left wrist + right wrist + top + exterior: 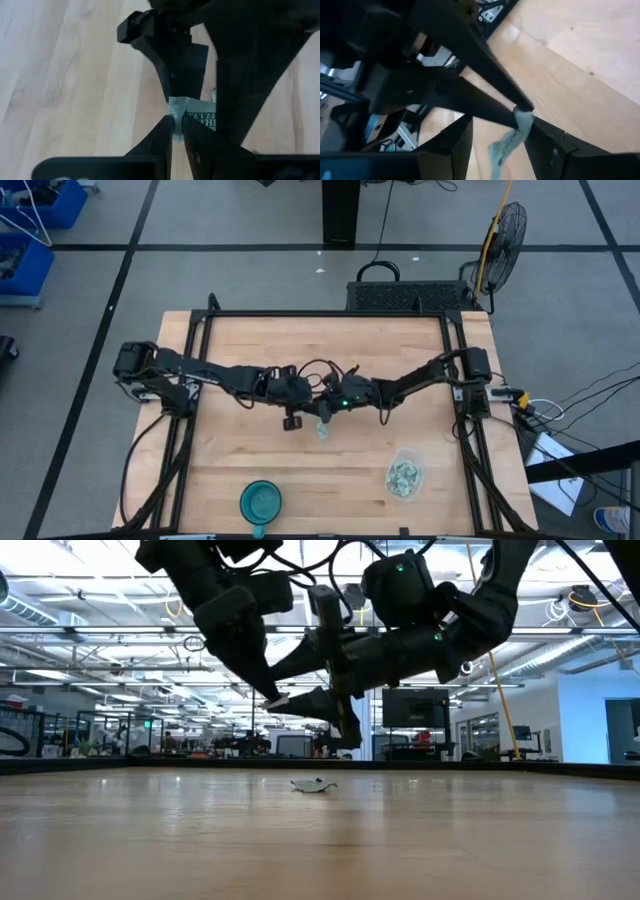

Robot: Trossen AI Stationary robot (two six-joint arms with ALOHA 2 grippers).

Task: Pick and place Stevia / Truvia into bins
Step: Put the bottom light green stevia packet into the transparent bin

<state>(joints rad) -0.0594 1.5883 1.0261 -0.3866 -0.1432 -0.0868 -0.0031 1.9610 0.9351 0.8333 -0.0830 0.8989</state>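
Left arm reaches in from the left edge of the high view toward table centre; left gripper (296, 402) sits just left of centre, raised off the wood. In the left wrist view its fingers (159, 134) are nearly closed, pinching the edge of a pale green and white Stevia / Truvia sachet (192, 112). Partial print on the sachet reads something like "TEVIA", rest cut off by the dark fingers.

Centre of the high view: another sachet (323, 430) lies on the table just below where the two grippers meet. The low view shows that same sachet (312, 785) lying flat on the table (300, 470), mid frame, under both arms.

Right gripper (335, 405) comes in from the right and meets the left one at centre. In the right wrist view its fingers (547, 142) are spread apart on either side of the dangling sachet (512, 135), not clamping it; the left arm's closed tips grip the sachet's top there.

Lower part of the high view: teal bowl (260, 502) at bottom centre-left. Clear bin (405, 475) at lower right, holding a pile of sachets, well apart from the grippers.
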